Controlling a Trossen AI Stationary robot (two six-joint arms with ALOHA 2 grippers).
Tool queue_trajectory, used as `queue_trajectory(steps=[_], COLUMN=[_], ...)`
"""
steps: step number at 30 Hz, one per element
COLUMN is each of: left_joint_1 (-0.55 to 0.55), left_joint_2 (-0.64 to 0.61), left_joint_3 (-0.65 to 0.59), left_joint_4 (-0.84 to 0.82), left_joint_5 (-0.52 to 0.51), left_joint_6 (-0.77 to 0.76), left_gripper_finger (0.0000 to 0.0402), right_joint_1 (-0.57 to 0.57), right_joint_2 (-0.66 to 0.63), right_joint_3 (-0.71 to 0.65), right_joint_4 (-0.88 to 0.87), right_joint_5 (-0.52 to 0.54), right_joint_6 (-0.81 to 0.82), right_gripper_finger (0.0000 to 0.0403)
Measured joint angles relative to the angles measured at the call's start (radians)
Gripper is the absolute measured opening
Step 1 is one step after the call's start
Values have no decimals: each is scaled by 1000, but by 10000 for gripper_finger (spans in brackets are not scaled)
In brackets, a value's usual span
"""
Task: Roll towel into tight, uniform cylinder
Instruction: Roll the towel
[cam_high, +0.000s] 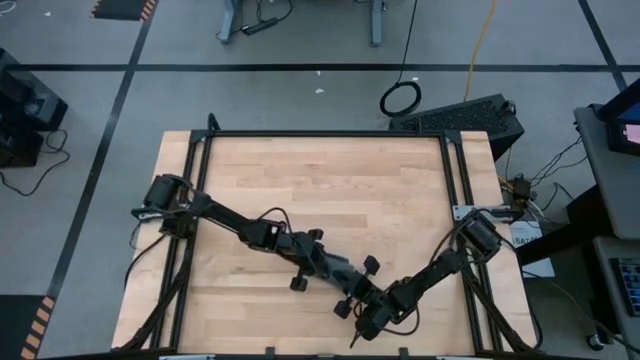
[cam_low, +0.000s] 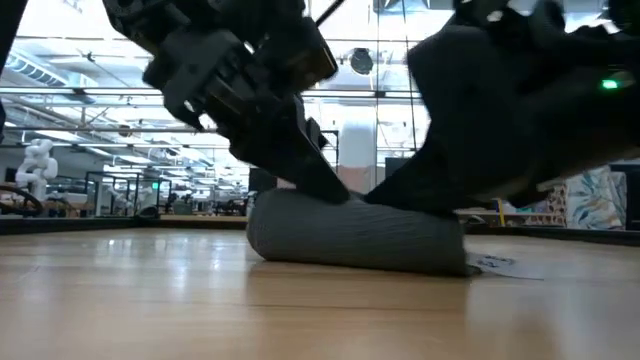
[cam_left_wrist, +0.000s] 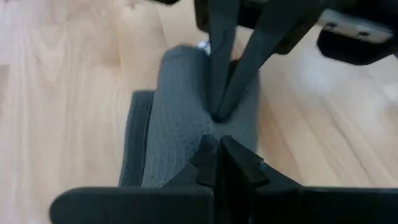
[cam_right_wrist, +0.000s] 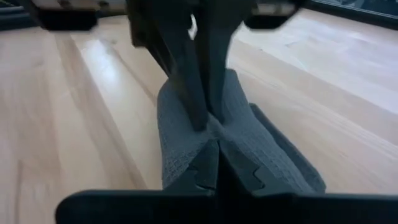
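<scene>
The dark grey towel (cam_low: 355, 238) lies on the wooden table as a rolled cylinder, resting on its long side. A small white tag (cam_low: 495, 263) lies on the table at one end of it. My left gripper (cam_left_wrist: 217, 155) and my right gripper (cam_right_wrist: 217, 158) meet tip to tip over the middle of the roll, near the table's front edge (cam_high: 358, 295). Both are shut on the cloth on top of the roll. In the high view the arms hide most of the towel. My left gripper pinches a small pucker of cloth (cam_left_wrist: 211, 127) on top of the roll's middle between its shut fingertips. It slants down from the table's left. The roll lies on the table. My right gripper pinches the same raised pucker (cam_right_wrist: 214, 132) on top of the roll from the opposite side, slanting down from the table's right. Its fingertips (cam_right_wrist: 205, 168) stand right against the left gripper's fingers (cam_right_wrist: 196, 93). The roll stays on the table.
Bare wooden table top (cam_high: 330, 180) stretches toward the far edge and to both sides of the roll. A black frame (cam_high: 320, 133) runs along the table's far edge and sides.
</scene>
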Motion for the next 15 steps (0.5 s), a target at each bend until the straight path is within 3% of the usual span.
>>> queue_trajectory(steps=[6,15], left_joint_1=[-15,21], left_joint_2=[-87,-65], left_joint_3=[1,-101], left_joint_4=[-8,96], left_joint_5=[3,-20], left_joint_6=[101,106], left_gripper_finger=[18,5], right_joint_1=[2,1], right_joint_2=[2,3], right_joint_3=[-1,-2], right_joint_4=[-8,-14], right_joint_5=[-5,-13], right_joint_6=[8,13], right_gripper_finger=[0,0])
